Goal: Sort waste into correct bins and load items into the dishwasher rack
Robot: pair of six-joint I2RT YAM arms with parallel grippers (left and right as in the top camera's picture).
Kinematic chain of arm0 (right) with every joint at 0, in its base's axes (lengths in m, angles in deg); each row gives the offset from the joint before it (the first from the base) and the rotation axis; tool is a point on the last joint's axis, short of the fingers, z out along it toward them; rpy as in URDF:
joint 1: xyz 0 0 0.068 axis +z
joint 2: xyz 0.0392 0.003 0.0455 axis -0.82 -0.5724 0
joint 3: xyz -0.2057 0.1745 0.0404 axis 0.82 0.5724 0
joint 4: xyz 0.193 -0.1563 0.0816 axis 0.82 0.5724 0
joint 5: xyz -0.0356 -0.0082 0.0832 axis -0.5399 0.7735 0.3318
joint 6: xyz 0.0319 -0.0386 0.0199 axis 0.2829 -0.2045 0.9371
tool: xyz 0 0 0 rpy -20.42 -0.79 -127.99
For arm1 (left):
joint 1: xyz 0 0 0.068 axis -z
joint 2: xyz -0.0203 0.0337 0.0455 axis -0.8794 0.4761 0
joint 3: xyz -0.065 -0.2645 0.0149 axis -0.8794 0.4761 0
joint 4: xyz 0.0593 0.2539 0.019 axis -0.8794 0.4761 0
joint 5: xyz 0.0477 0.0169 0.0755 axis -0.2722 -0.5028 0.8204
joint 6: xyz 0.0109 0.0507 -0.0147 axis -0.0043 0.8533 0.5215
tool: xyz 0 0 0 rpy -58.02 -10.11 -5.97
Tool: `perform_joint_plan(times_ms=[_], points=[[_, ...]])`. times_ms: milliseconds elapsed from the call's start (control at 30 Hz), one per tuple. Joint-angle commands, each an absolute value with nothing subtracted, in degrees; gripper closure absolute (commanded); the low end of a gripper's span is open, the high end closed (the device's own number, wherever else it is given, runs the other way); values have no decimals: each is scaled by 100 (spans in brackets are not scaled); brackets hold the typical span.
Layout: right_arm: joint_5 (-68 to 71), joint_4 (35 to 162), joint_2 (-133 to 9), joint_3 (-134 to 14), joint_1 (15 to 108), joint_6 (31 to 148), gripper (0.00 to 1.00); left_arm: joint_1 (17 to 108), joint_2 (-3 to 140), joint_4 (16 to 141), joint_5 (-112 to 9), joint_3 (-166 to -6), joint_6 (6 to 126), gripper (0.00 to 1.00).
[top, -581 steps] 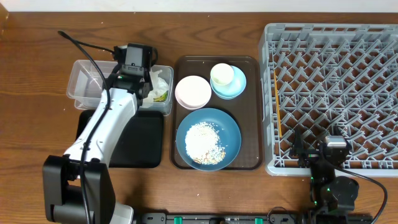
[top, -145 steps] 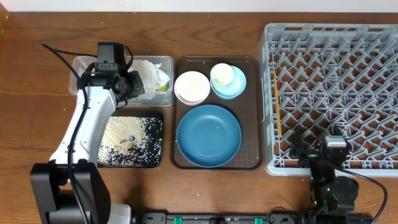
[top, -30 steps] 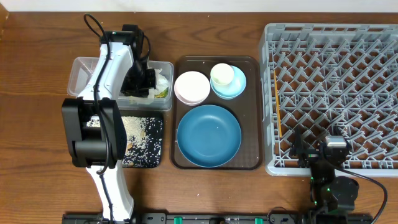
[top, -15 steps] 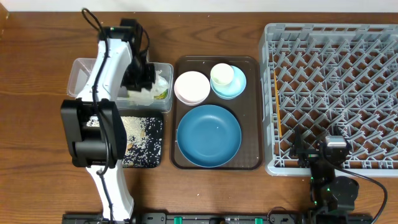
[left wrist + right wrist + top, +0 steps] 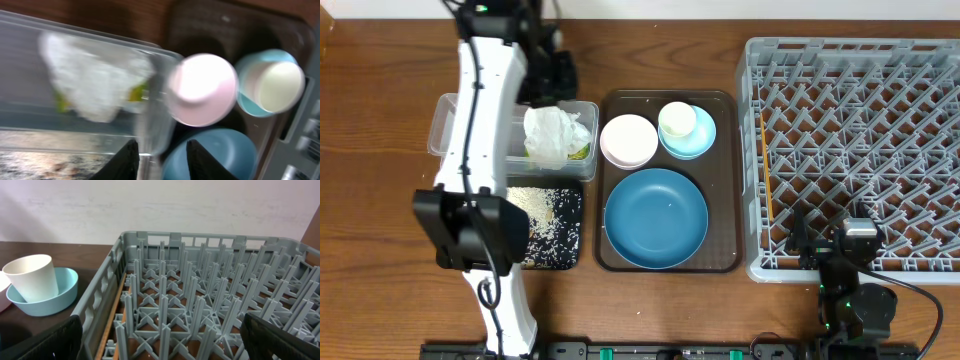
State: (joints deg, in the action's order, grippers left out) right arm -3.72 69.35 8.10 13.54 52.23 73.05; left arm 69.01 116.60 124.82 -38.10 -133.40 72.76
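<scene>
Rack (image 5: 855, 150) fills tabletop's right side; right gripper (image 5: 160, 341) at its near edge, spread wide, empty. Clear tub (image 5: 442, 135) back-left w/ napkins (image 5: 552, 135) in its right end. Left gripper (image 5: 160, 161) past tub's far wall, clear of them, parted, empty. Finger gaps show in wrist views. Brown tray (image 5: 725, 200) btwn: plate (image 5: 655, 218), bowl (image 5: 630, 143), cup (image 5: 677, 120). Rice (image 5: 545, 205) in black tray (image 5: 565, 255).

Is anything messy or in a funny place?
Nothing lies spilled on the table. The rice is scattered loose in the black tray, and the chopsticks lie flat along one inside wall of the rack.
</scene>
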Motion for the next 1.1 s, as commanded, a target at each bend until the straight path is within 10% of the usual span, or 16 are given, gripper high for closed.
perform_joint_plan(times_ms=[0,300,567,700,1067], points=[[-355,6957,832,1360,5206,7283,1,7395,11662,12386,-4112,-13288,7140,63],[-355,6957,832,1360,5206,7283,1,7939,11612,11866,-3886,-13181,7138,58],[-353,6957,832,1360,5206,7283,1,6440,10794,12253,-3333,-13218,7059,58],[-355,6957,832,1360,5204,7283,1,5213,10379,12467,-3377,-13218,7057,27],[-318,6957,832,1360,5206,7294,1,3367,10309,12674,-3421,-13200,6928,14]])
